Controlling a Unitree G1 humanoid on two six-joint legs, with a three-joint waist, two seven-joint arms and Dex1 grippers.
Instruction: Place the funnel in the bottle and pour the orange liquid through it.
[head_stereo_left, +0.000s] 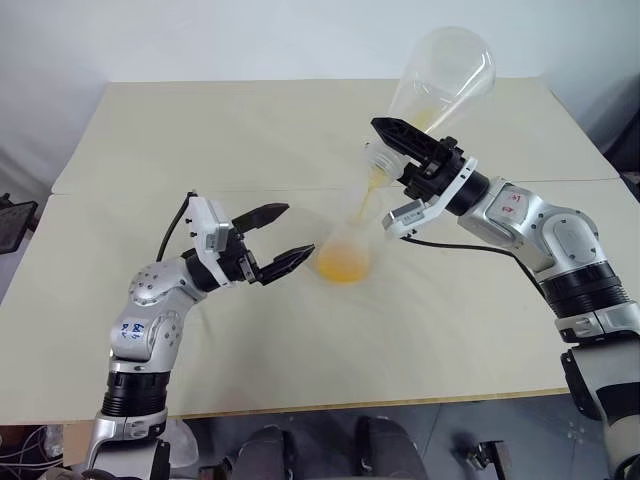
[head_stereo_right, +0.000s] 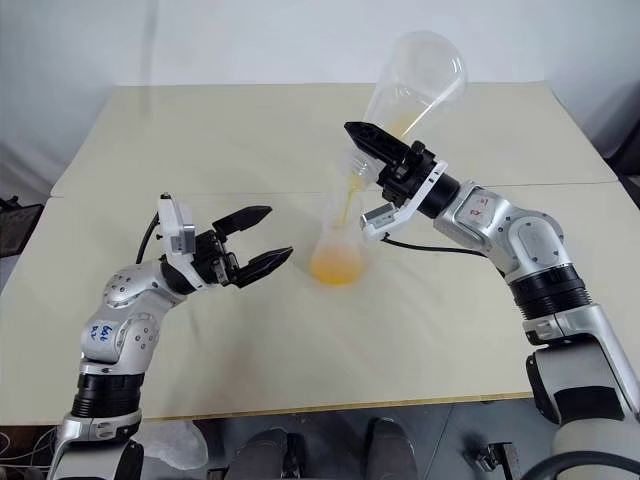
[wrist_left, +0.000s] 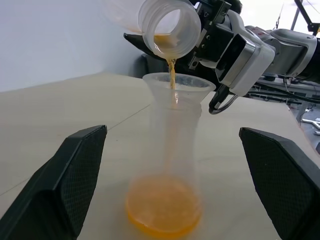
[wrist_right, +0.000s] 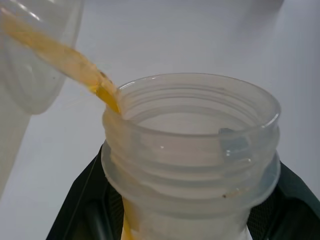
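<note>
The right gripper (head_stereo_left: 400, 150) has its jaws closed on the neck of a tilted clear flask (head_stereo_left: 445, 75), mouth down. The orange liquid (head_stereo_left: 345, 265) streams from it into the funnel (wrist_left: 178, 82) seated in the bottle (head_stereo_left: 352, 240), which stands mid-counter (head_stereo_left: 200, 130). The left gripper (head_stereo_left: 280, 235) holds its jaws wide apart, empty, just left of the bottle.
</note>
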